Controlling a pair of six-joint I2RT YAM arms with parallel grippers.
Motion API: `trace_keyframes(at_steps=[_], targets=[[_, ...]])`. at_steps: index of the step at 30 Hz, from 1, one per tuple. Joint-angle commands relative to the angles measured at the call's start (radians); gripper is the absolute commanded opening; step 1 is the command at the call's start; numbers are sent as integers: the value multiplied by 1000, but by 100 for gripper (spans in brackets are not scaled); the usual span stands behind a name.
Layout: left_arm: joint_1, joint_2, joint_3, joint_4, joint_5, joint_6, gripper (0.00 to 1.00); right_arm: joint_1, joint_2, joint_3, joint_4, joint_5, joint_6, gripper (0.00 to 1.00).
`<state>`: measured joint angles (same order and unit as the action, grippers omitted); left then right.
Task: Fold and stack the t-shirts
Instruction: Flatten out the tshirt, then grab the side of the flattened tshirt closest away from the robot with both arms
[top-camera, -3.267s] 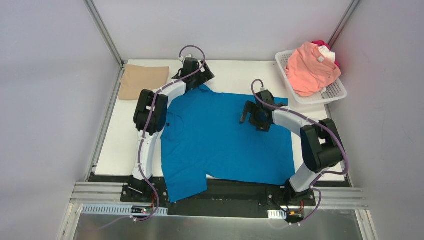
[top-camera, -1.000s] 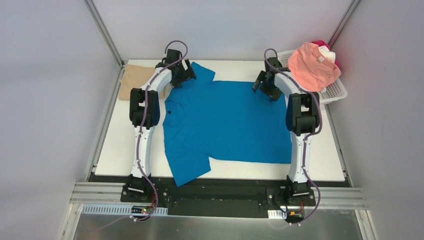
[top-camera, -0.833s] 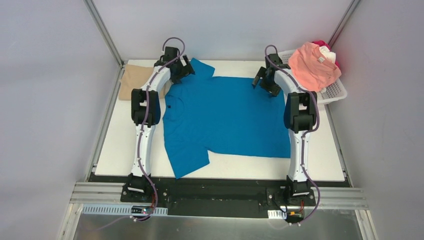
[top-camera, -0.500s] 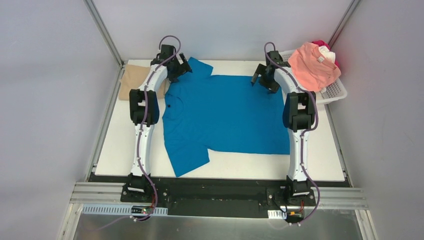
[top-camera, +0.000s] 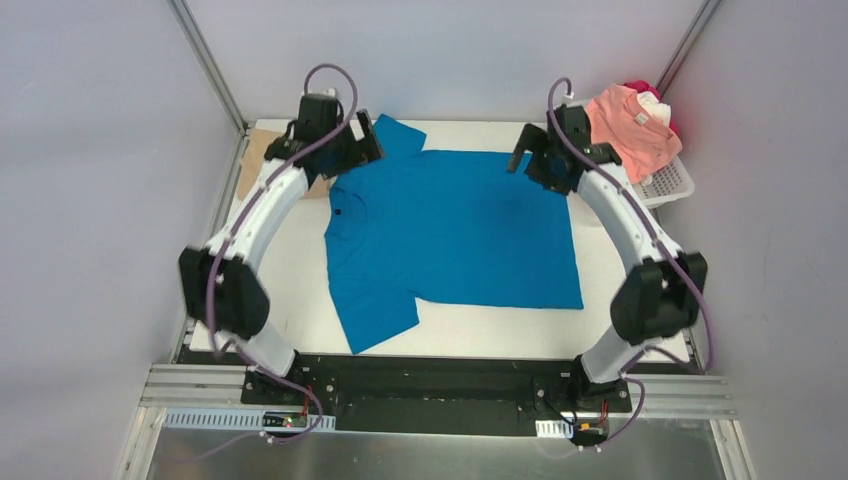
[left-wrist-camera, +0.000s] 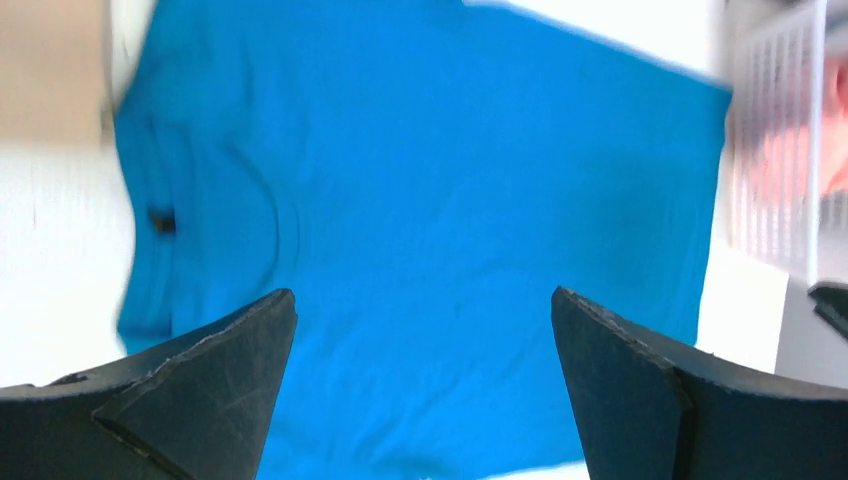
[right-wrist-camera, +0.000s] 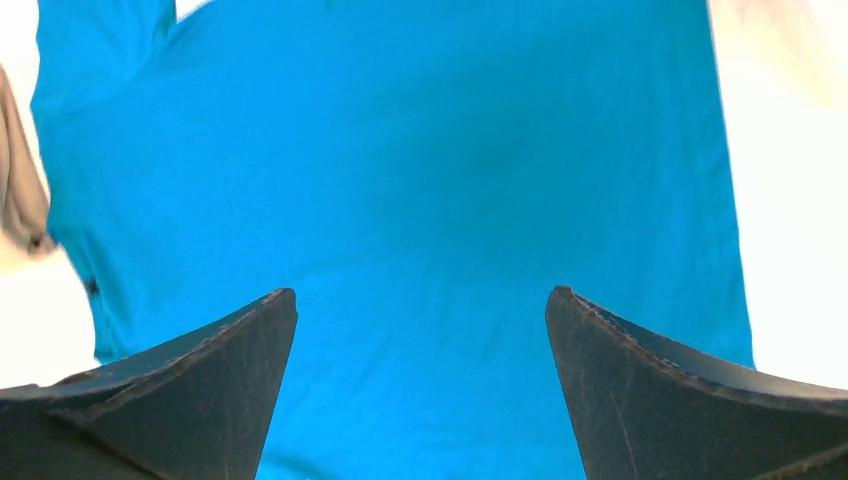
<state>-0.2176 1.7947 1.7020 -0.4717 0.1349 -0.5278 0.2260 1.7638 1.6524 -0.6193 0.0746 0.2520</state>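
A bright blue t-shirt (top-camera: 450, 235) lies spread flat on the white table, collar to the left, one sleeve toward the far edge and one toward the near edge. My left gripper (top-camera: 362, 142) hovers open over its far-left sleeve and shoulder. My right gripper (top-camera: 530, 160) hovers open over its far-right corner. In the left wrist view the gripper (left-wrist-camera: 422, 293) has only blue cloth (left-wrist-camera: 420, 180) far below it. The right wrist view shows the same for that gripper (right-wrist-camera: 420, 292) above the shirt (right-wrist-camera: 420, 150). A folded tan t-shirt (top-camera: 262, 160) lies far left, partly behind my left arm.
A white lattice basket (top-camera: 668, 182) stands at the far right corner. It holds a salmon-pink t-shirt (top-camera: 625, 125) with white (top-camera: 652, 103) and red (top-camera: 640, 88) cloth behind it. The basket (left-wrist-camera: 775, 150) also shows in the left wrist view. Grey walls close in the table.
Both grippers have risen off the blue shirt's far edge, still open, and both elbows have swung outward. The shirt now lies farther from the near edge.
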Motion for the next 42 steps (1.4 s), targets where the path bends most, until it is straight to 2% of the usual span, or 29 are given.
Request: trace_keyframes(at_steps=[1,6,10,15,19,25,33,37,40,42], targets=[[-120,-282,-382,-30,-216,-33,99,56,-218,-313,59,44,104,100],[-282,-524,-738,-47,-265,-151,99,67,-435,-616,112,96,235,100],[-395,-663,-887,-181,-330,-244,98,52,-601,-801,145,182,336,100],[-466,-811,-1057,-247,-191,-340,93,32,-751,-963,144,265,405,100],[-509,-879,-1169,-246,-101,-429,85,26,-812,-1026,150,325,411,100],[-539,-844,-1212,-246,-94,-452,72,20,-789,-1036,141,322,416,100],[-543,-716,-1187,-231,-111,-433,41,14,-788,-1044,120,355,429,100],[-544,-691,-1193,-229,-92,-416,33,6,-817,-1049,98,392,440,100],[-544,-665,-1173,-229,-101,-405,23,3,-840,-1059,81,399,446,99],[-546,-647,-1156,-229,-117,-400,10,1,-857,-1068,65,401,458,100]])
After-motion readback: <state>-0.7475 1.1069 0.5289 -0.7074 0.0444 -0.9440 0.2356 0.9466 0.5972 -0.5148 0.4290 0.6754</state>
